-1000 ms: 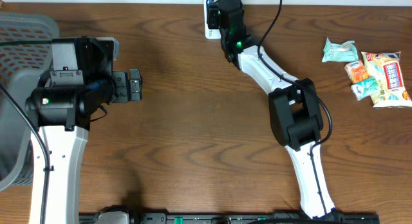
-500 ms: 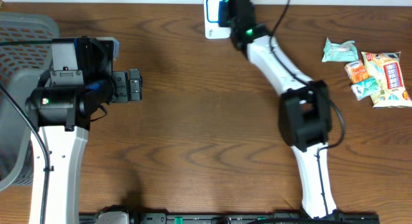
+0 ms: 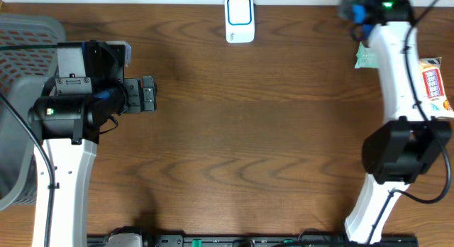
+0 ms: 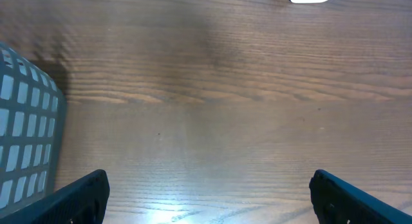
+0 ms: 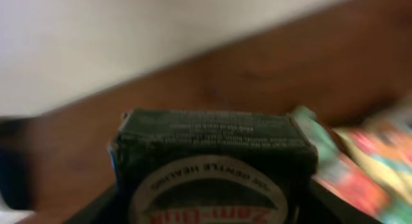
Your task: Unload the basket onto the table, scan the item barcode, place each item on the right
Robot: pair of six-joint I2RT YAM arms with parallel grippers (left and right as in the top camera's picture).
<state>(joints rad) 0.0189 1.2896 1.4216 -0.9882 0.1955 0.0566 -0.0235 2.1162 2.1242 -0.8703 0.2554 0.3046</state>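
The right gripper (image 5: pixel 212 208) is clenched on a dark green box (image 5: pixel 212 147), holding it over the far right part of the table (image 3: pixel 234 147), near the snack packets (image 3: pixel 431 84) and well to the right of the white scanner (image 3: pixel 239 18). The left gripper (image 4: pixel 209 192) hangs released and empty, low over the wood beside the grey basket (image 3: pixel 18 41) at the left.

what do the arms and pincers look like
The left arm and right arm share a look: white links, bulky black joint housings, a small green light each, thin black cables alongside. The left pincer is black and blocky.
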